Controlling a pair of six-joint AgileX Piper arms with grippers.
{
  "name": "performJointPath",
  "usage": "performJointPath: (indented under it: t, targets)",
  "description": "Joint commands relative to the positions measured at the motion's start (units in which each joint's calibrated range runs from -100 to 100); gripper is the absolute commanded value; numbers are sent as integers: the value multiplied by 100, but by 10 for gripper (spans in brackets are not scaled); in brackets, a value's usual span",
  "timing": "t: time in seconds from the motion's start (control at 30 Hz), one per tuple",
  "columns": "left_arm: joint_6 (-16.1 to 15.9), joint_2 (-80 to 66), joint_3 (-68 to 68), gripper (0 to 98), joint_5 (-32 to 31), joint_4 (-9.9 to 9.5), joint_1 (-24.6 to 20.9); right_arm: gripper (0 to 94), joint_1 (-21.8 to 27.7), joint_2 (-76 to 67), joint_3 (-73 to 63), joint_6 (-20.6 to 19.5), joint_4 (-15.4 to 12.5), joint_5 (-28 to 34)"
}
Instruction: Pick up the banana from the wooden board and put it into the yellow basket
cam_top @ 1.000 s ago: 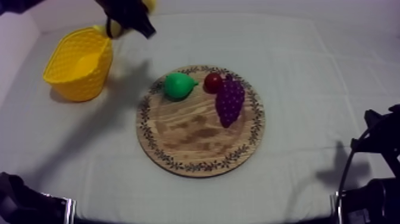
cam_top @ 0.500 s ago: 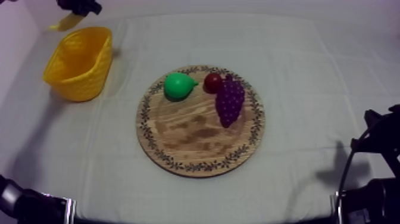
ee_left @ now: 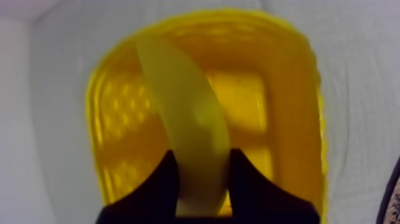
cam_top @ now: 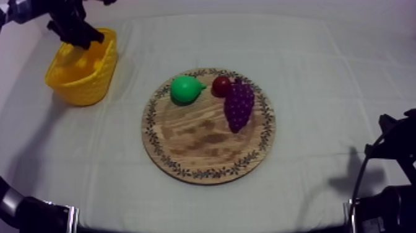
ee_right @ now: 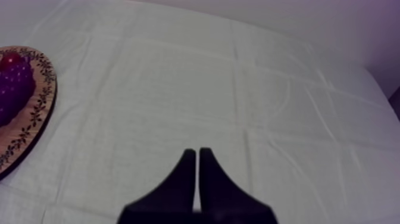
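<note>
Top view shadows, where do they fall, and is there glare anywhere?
Top view: soft shadow on the cloth beside the right arm and beside the yellow basket; no glare. Left wrist view: the banana looks pale against the basket's bright floor. Right wrist view: even light.

You're seeing the banana [ee_left: 190, 125], pale yellow and curved, hanging over the open yellow basket [cam_top: 93, 83], its near end sitting pinched in the left gripper [ee_left: 202, 173]. Basket is standing upright at the top view's upper left. Round, patterned-rim wooden board [cam_top: 186, 139] is lying flat mid-frame.
</note>
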Motion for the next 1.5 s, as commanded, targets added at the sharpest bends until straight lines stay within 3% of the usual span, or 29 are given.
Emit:
performJointPath:
  t: [0.0,0.37,0.67,1.0,1.1,1.3,1.47]
  targets:
    - [64,40,147,154,-111,23,-3,3,0,-2,2,1,1,-1]
    - [111,361,475,194,-935,229,-121,3,0,-2,2,1,1,-1]
    - [-256,495,772,372,-1862,565,-288,3,0,-2,2,1,1,-1]
    - [-529,344,927,458,-2257,781,-345,3,0,-2,2,1,1,-1]
    - [-554,202,1059,398,-2441,848,-365,3,0,-2,2,1,1,-1]
    - [-866,-530,1735,81,-3087,1186,-432,3,0,-2,2,1,1,-1]
    - [-958,-1628,2749,14,-3687,1374,-439,3,0,-2,2,1,1,-1]
